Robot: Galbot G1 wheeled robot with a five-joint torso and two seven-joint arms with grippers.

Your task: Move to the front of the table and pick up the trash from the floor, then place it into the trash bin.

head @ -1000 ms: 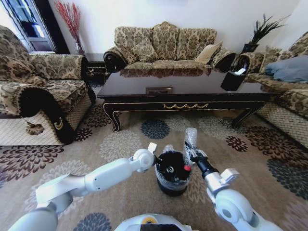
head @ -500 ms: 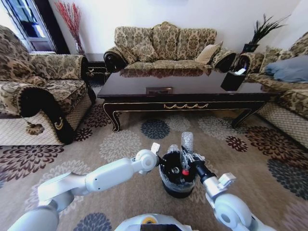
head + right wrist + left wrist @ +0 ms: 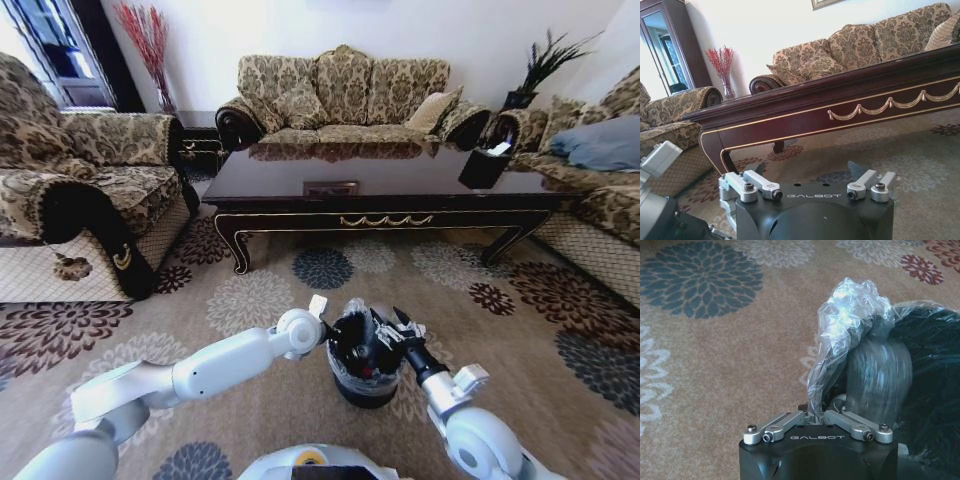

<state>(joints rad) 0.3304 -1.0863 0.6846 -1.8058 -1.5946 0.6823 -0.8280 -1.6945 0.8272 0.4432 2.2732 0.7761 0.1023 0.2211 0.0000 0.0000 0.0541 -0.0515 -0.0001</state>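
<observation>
head view: right gripper point(image 3: 385, 322) spread wide, holding nothing, over the trash bin point(image 3: 362, 378) on the floor point(image 3: 250, 300) before the table point(image 3: 380, 190) | left wrist view: left gripper point(image 3: 819, 416) pinches the liner point(image 3: 850, 320); thin, soft, tears easily | right wrist view: fingers point(image 3: 762, 186) apart, empty.

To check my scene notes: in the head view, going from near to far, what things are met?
Trash bin with both grippers at its rim → floor → table → sofa by the wall.
</observation>
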